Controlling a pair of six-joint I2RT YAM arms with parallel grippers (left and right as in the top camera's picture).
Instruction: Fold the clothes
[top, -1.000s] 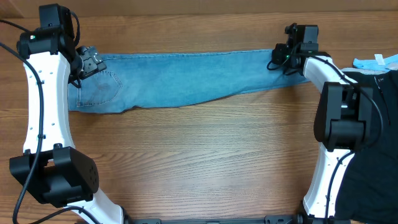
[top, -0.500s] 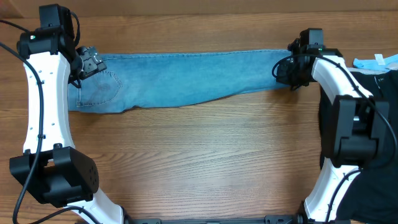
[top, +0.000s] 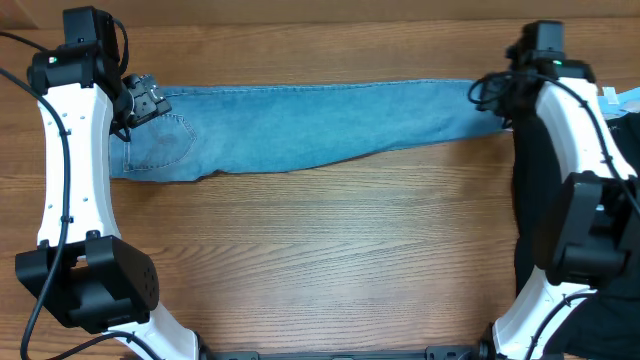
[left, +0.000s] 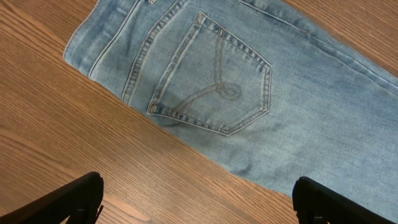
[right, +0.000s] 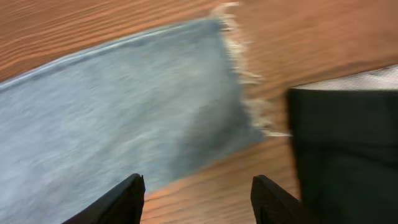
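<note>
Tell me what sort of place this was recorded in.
Probably a robot lab's test bench rather than a home: a white left arm and right arm stand at a wooden table, jeans lie flat along it, and dark garments wait at the right.

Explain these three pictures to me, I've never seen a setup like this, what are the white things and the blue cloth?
The white things are robot arms, a left arm and a right arm, each ending in a two-finger gripper. One picture looks straight down on the wooden table. The other two come from cameras on the wrists; the black shapes at their bottom edges are the gripper's own fingers. The blue cloth is a pair of jeans laid out flat. The left gripper is by the back pocket, the right gripper by the frayed hem. Both are open, holding nothing. Dark fabric lies beside the hem.
</note>
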